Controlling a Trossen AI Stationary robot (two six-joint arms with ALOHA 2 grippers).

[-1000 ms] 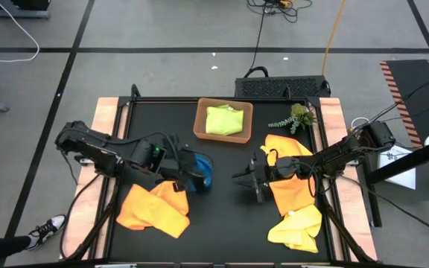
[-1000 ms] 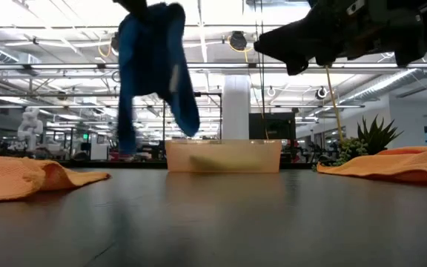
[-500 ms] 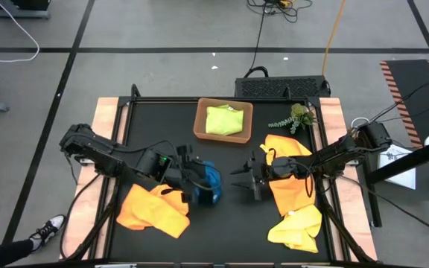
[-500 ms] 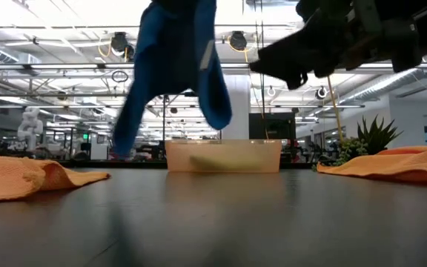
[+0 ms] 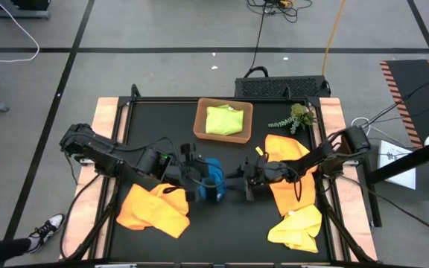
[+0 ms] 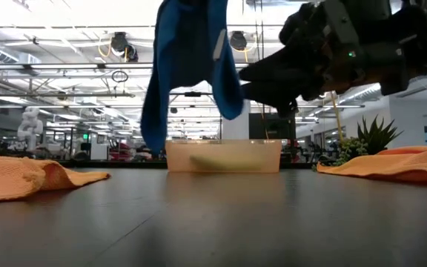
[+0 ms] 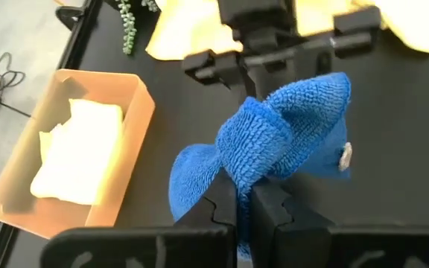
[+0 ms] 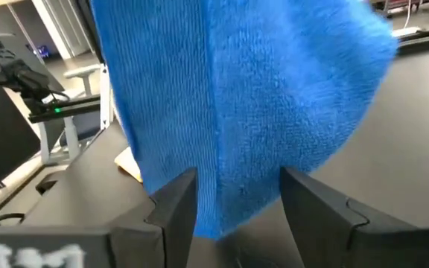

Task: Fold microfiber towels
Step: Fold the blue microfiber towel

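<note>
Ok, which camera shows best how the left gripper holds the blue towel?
The left wrist view: the left gripper pinches a bunched fold of the blue towel. High view shows a blue lump; low view its hanging folds; right wrist only cloth.

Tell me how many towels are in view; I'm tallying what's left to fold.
5, perhaps more hidden: blue towel hanging from the left pincer, lime towel in the tray, left orange towel, right orange towel, yellow towel at front right.
</note>
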